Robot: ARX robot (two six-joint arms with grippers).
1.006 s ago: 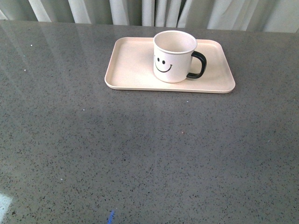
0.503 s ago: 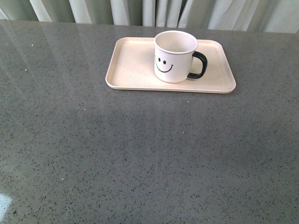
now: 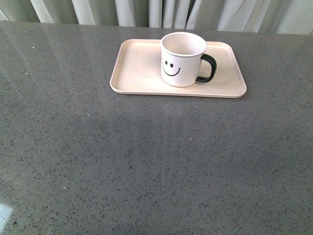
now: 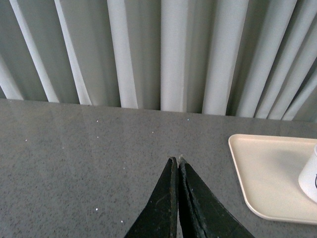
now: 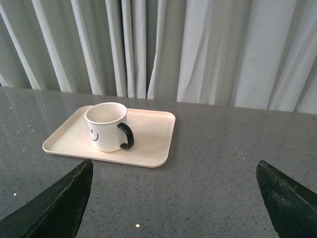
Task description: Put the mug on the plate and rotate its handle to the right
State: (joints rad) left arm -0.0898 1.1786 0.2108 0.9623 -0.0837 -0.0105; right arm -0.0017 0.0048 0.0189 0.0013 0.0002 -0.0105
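The cream mug [image 3: 182, 58] with a black smiley face stands upright on the pale pink plate [image 3: 137, 68], right of the plate's middle. Its black handle [image 3: 208, 68] points to the right in the front view. No arm shows in the front view. My left gripper [image 4: 177, 160] is shut with nothing in it, over bare table beside the plate [image 4: 267, 173]; only an edge of the mug [image 4: 311, 176] shows there. My right gripper [image 5: 173, 166] is open and empty, held back from the plate [image 5: 148, 134] and the mug [image 5: 105, 126], whose handle [image 5: 126, 136] faces it.
The grey speckled table [image 3: 146, 166] spreads wide in front of the plate. Pale curtains [image 3: 161, 12] hang behind the table's far edge.
The mug and plate stay where they were; the picture shifts only slightly. A small blue mark at the bottom edge earlier is gone.
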